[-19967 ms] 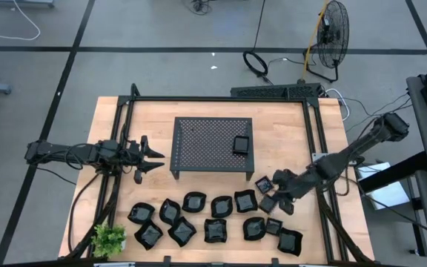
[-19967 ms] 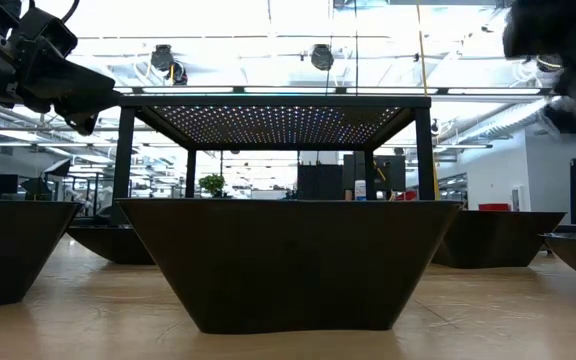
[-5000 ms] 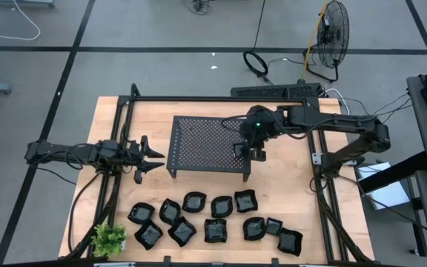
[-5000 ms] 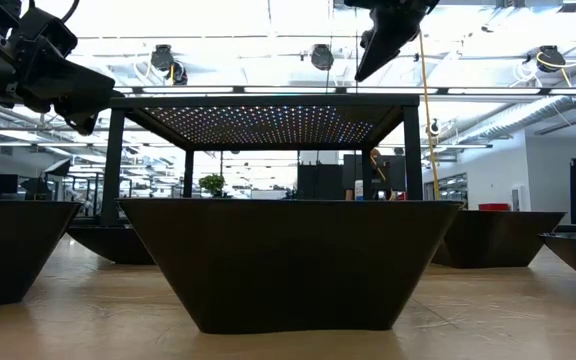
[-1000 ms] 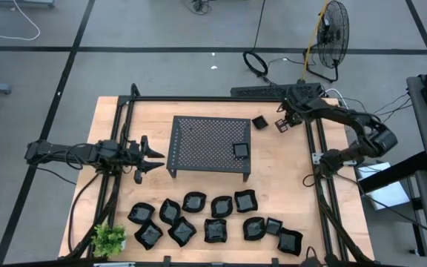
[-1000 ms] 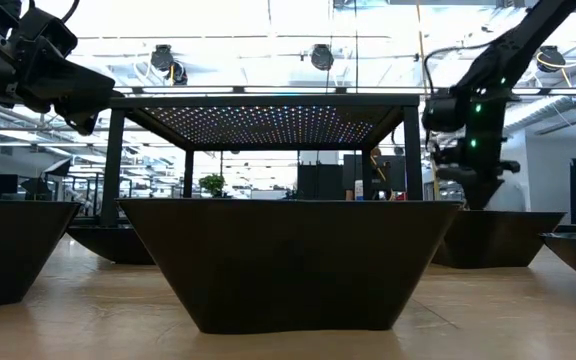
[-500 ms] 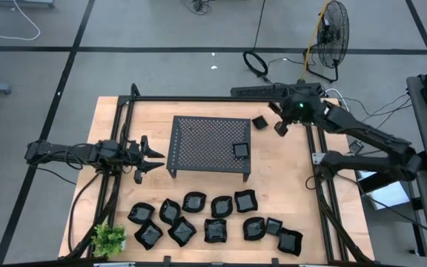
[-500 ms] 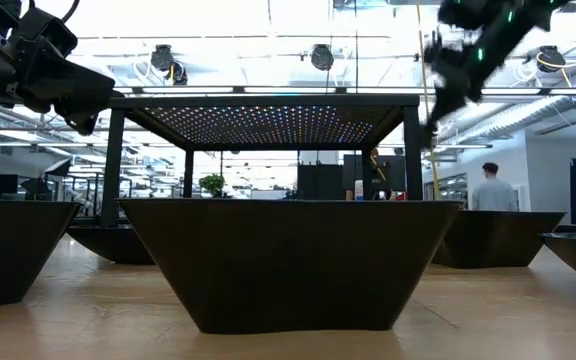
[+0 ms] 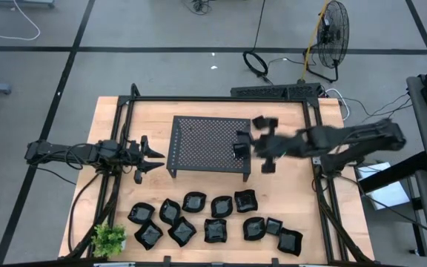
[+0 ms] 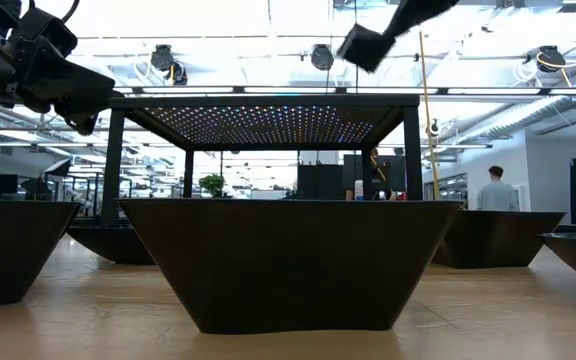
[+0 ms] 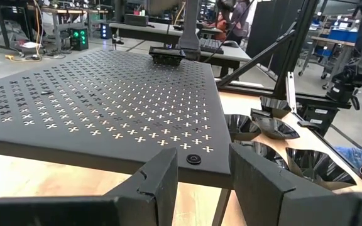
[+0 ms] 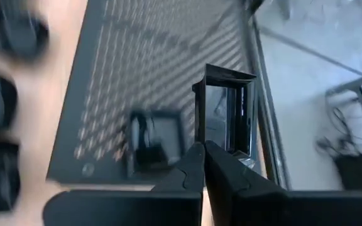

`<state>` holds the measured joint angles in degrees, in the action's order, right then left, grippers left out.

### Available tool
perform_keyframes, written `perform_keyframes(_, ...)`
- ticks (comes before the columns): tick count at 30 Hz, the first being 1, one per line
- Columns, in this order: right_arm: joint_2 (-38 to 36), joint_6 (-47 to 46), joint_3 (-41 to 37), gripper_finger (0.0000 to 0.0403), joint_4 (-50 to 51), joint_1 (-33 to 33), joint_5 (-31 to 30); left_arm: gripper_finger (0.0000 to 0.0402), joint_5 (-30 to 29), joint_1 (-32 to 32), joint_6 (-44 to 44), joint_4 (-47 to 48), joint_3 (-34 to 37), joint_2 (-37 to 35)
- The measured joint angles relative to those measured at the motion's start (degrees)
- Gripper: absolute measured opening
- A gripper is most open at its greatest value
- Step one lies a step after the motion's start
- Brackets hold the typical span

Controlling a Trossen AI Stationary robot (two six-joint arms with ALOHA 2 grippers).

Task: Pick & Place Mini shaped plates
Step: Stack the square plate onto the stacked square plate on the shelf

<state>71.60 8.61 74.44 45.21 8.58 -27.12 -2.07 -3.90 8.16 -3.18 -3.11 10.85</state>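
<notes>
Mini shaped plates [image 9: 212,219] lie clustered along the worktop's [image 9: 288,193] near edge, beside a small green plant [image 9: 110,239]. The left end effector [image 9: 151,157], fingers parted and empty, waits left of the perforated rack [image 9: 206,141]. One square plate [image 9: 241,146] sits on the rack's right side. The right end effector [image 9: 263,141], closed on a square dish [image 12: 227,113], hovers above the rack's right edge.

Right end effector [image 9: 267,152] motion-blurred; low-view foreground plates [image 10: 286,262] cut off.
</notes>
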Motion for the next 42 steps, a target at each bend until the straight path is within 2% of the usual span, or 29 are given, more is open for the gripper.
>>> perform_keyframes(3,4.9,-2.0,1.1,0.0,4.1,3.1,-4.0,0.0145,0.0,0.0,0.0,0.0,0.0,0.0)
perform_keyframes(7,8.0,-3.5,1.2,0.0,4.3,5.0,-4.4,0.0145,0.0,0.0,0.0,0.0,0.0,0.0)
perform_keyframes(17,9.0,-4.9,1.2,0.0001,4.0,5.4,-4.4,0.0145,0.0,0.0,0.0,0.0,0.0,0.0)
perform_keyframes(31,9.0,-4.9,1.2,0.0065,3.9,5.4,-4.7,0.0145,0.0,0.0,0.0,0.0,0.0,0.0)
perform_keyframes(34,8.7,-5.5,1.2,0.0078,5.4,5.1,-10.0,0.0145,0.0,0.0,0.0,0.0,0.0,0.0)
perform_keyframes(37,7.1,-10.0,1.2,0.0095,11.4,1.6,-14.4,0.0145,0.0,0.0,0.0,0.0,0.0,0.0)
perform_keyframes(39,5.5,-13.8,0.9,0.011,15.5,-3.4,-13.6,0.0145,0.0,0.0,0.0,0.0,0.0,0.0)
perform_keyframes(42,2.3,-17.7,-2.5,0.0132,14.6,-12.8,-11.0,0.0145,0.0,0.0,0.0,0.0,0.0,0.0)
